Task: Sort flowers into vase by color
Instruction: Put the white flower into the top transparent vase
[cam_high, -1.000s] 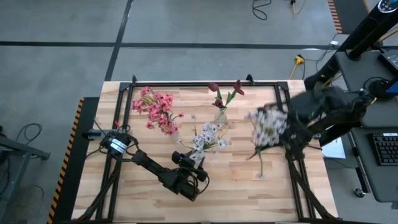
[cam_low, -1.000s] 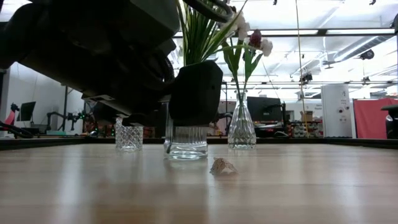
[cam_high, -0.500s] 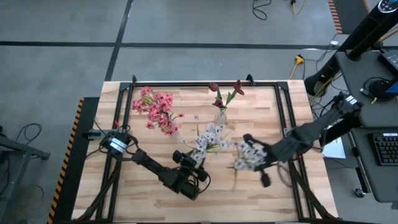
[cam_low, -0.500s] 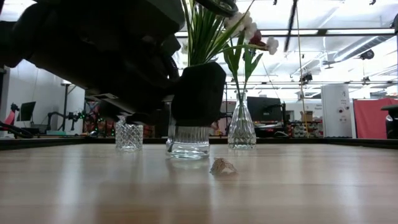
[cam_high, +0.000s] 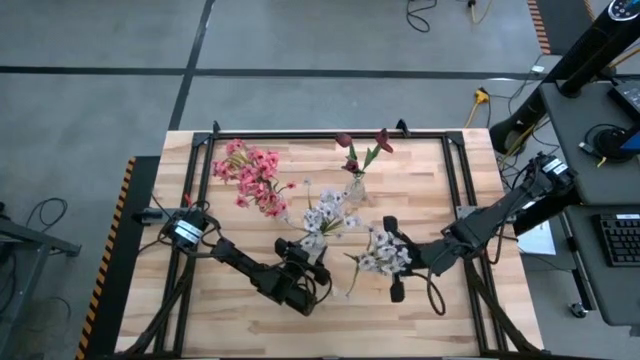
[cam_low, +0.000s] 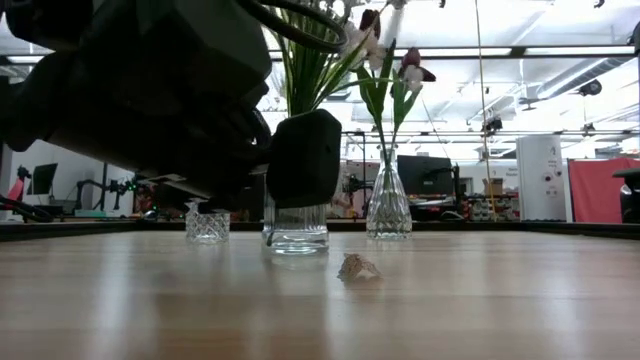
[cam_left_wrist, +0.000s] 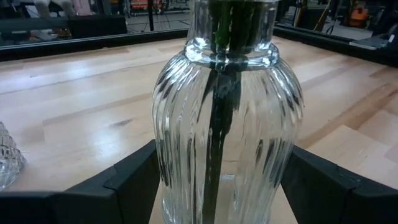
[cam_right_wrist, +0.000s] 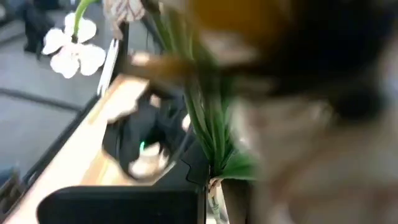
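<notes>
One bunch moved: the white-lilac artificial flower bunch with green stalks (cam_high: 378, 254) was carried inward from three o'clock, clamped in the right tool (cam_high: 408, 262).
Left tool (cam_high: 303, 268): jaws apart around the clear ribbed glass vase (cam_left_wrist: 225, 118), mid-surface.
Meaning: insertion is judged next.

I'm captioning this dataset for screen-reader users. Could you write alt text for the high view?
Seen from above, the right gripper carries a white-lilac flower bunch over a wooden table, while the left gripper brackets the glass vase of white flowers. Pink flowers and dark red blooms stand behind.
</notes>
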